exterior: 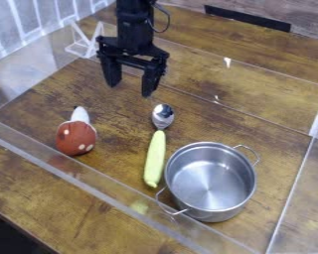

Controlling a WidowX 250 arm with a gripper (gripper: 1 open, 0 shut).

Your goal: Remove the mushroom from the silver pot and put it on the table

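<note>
Dark wood planks form the table (241, 69), bordered by clear acrylic walls (69, 174). One mushroom (77, 136) lies on its side on the planks at the left, reddish-brown cap toward the camera, white stem pointing away. One silver pot (211, 180) stands upright at the right front, well apart from the mushroom; its interior shows only bare steel. One spoon (156, 146) lies between them, yellow handle beside the pot wall, metal bowl pointing away from the camera. One gripper (132, 85) hangs above the table behind these items, pointing downward. Its jaws are spread wide with nothing between them. The mushroom lies well apart from the jaws, nearer the camera and to their left.
</note>
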